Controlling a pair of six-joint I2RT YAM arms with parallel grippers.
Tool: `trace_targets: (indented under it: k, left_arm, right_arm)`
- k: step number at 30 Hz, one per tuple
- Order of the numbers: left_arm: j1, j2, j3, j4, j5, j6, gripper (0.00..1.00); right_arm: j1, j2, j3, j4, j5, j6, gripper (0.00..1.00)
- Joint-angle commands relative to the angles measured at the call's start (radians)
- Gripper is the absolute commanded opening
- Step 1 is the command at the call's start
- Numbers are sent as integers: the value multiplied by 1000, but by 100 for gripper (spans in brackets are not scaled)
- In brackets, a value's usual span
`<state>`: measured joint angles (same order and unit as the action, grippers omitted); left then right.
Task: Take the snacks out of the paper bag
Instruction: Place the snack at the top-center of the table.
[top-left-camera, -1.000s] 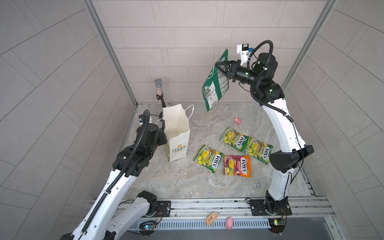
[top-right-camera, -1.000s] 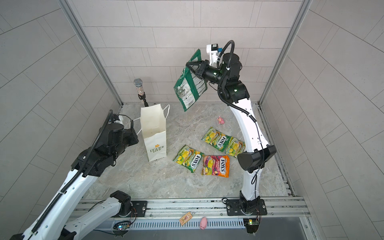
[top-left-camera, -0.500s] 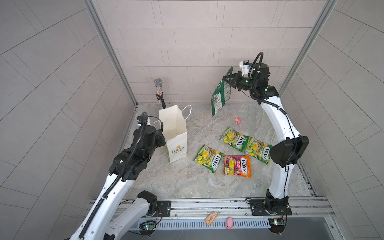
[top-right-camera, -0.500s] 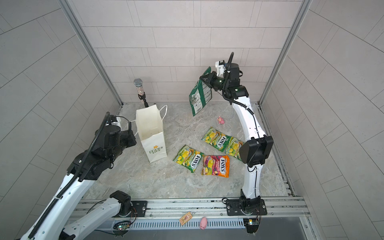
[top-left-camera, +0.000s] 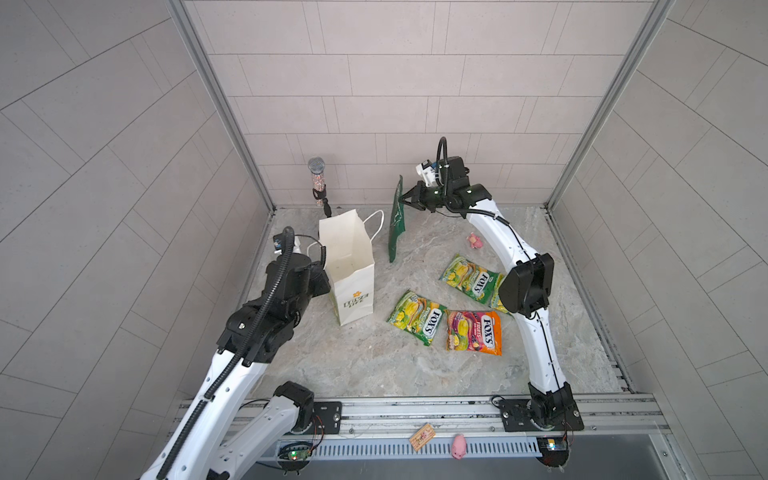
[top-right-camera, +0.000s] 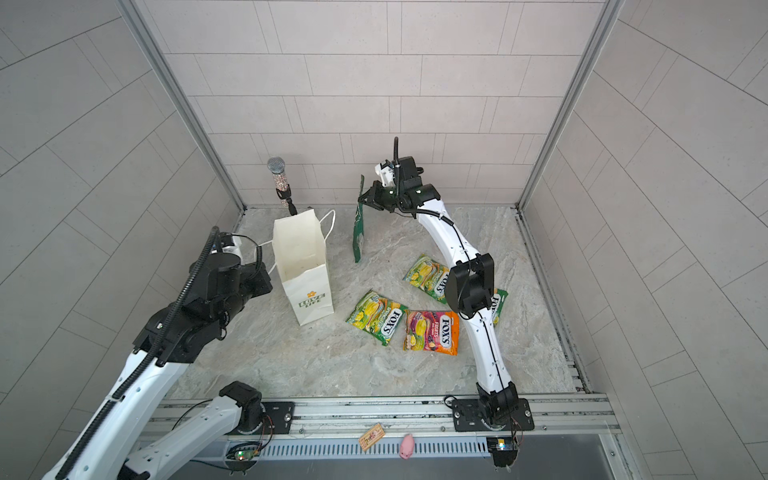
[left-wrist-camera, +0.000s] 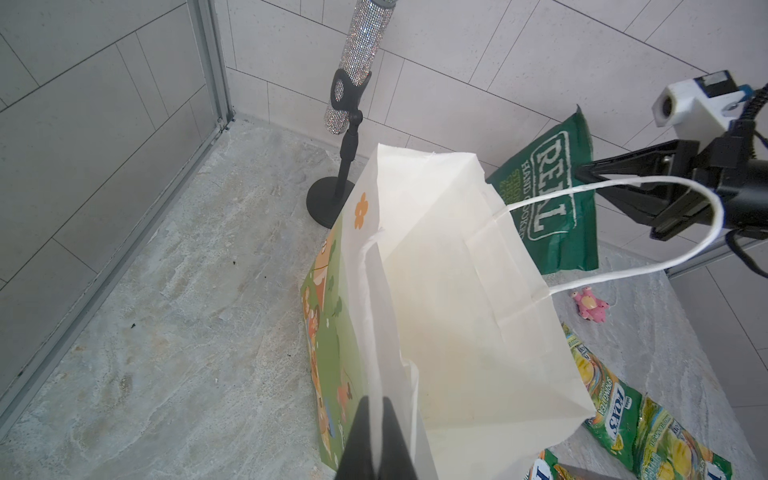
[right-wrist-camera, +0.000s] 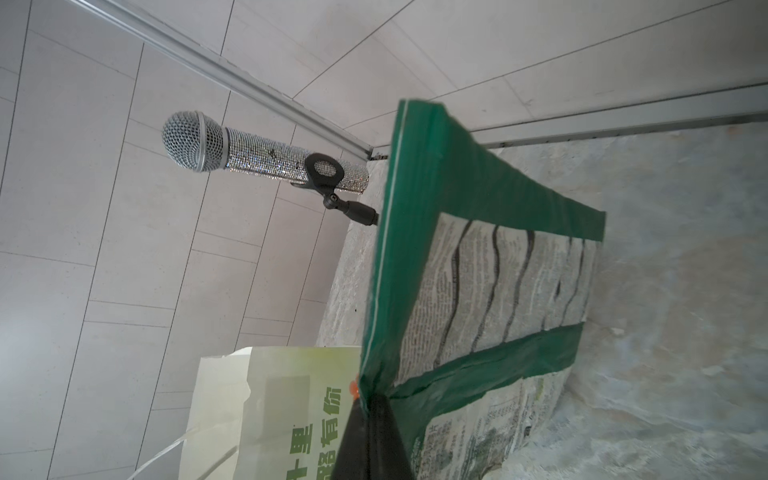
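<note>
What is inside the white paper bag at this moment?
In both top views the paper bag shows only bare white inner walls; no packet is visible. Its bottom is covered by the front wall, so something flat there cannot be excluded.

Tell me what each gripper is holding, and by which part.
The right gripper holds the dark green REAL crisp bag, fingers pinching an edge near its top. The left gripper holds the paper bag, fingers pinching its rim.

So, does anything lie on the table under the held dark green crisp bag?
Nothing visible does. The dark green "REAL" crisp bag, gripped by the right end effector, hangs over bare marble table; the white paper carrier bag and small pink pig toy stand clear to either side.
</note>
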<state>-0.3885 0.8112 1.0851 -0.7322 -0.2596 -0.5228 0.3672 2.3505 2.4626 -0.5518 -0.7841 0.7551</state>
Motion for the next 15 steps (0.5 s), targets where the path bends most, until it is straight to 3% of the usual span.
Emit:
trace_targets:
  k: [1, 5, 15]
  left_arm:
    - [3, -12, -11, -13, -12, 16, 0]
    - [4, -14, -12, -14, -15, 18, 0]
    - [2, -7, -12, -7, -3, 16, 0]
  right_arm:
    - [14, 9, 46, 20, -63, -16, 0]
    - [11, 17, 26, -17, -64, -49, 0]
    - [-79, -89, -211, -30, -4, -155, 0]
